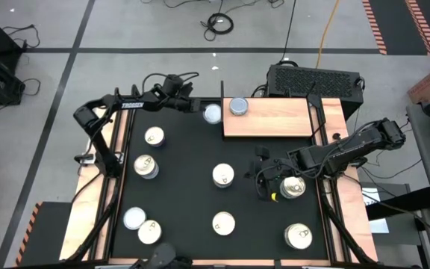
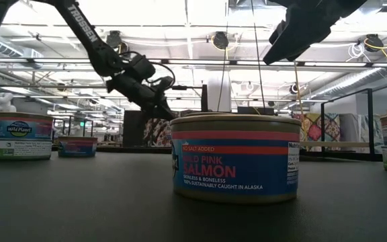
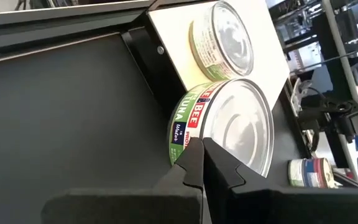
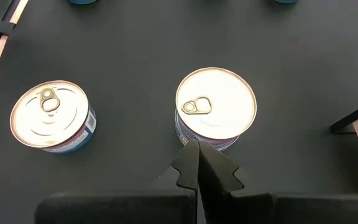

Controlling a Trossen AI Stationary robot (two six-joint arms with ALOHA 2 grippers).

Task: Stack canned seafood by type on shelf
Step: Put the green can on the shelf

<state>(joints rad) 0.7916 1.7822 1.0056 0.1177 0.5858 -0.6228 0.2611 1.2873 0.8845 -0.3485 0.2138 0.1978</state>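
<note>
Reaching toward the upper middle of the high view, the left gripper (image 1: 197,105) has its fingers pressed together and holds a plain-topped tuna can (image 1: 212,113) by its rim, up off the black mat (image 1: 185,187) at the left end of the wooden shelf (image 1: 275,119). In the left wrist view the closed fingers (image 3: 199,163) pinch that can's rim, and a second plain-topped can (image 3: 224,38) stands on the shelf board right behind it. From above, that second can (image 1: 238,107) sits at the shelf's upper left corner.

The right gripper (image 1: 263,178), closed tight and empty, hovers right of centre in the high view. The right wrist view shows its tips pointing at a pull-tab can (image 4: 215,106) just ahead, with another pull-tab can (image 4: 52,116) well apart to one side.

More pull-tab cans are scattered over the mat, among them one under the right arm (image 1: 293,187), one at lower right (image 1: 298,236) and one at lower centre (image 1: 223,223). A pink salmon can (image 2: 235,158) fills the middle of the low view.
</note>
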